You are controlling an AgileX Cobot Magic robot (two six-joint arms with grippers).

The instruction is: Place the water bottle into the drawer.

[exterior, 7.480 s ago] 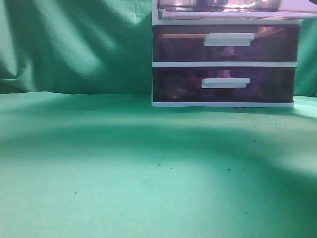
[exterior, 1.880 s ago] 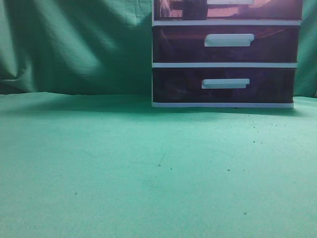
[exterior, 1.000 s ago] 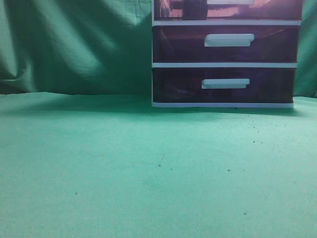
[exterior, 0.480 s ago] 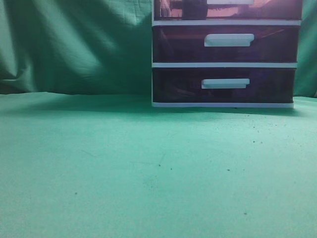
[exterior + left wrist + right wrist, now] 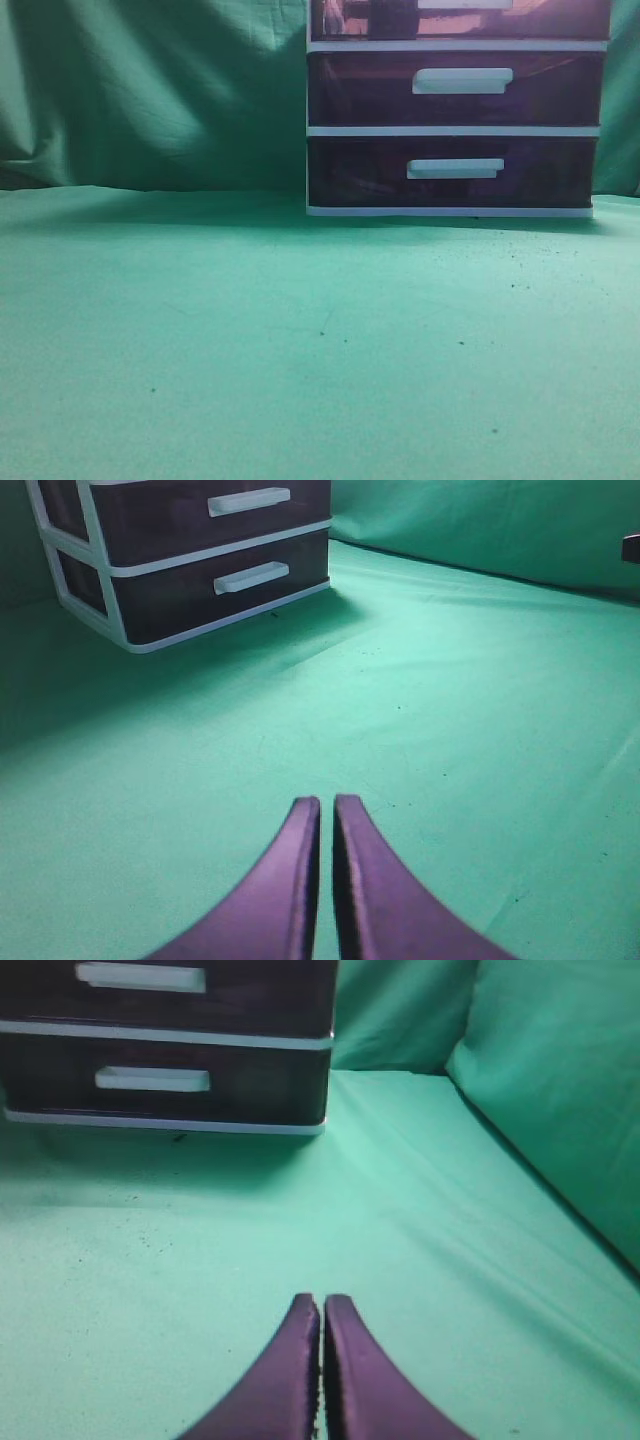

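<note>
In the exterior view the top drawer [image 5: 540, 20] of the white-framed unit sits pushed in, cut off by the frame's top edge. A small dark blocky shape, the water bottle [image 5: 392, 18], shows through its tinted front, left of the white handle [image 5: 465, 4]. My left gripper [image 5: 327, 802] is shut and empty, low over the green cloth, far from the unit. My right gripper [image 5: 322, 1300] is shut and empty too, over the cloth in front of the unit. Neither gripper shows in the exterior view.
The middle drawer [image 5: 455, 90] and bottom drawer [image 5: 455, 172] are pushed in; they also show in the left wrist view [image 5: 180, 580] and the right wrist view [image 5: 250, 1070]. Green cloth [image 5: 300, 340] covers the table and hangs behind.
At 7.5 s ago the top drawer stood pulled out over the unit's front; now it is pushed in with the dark shape inside. Over the last two seconds nothing has moved.
</note>
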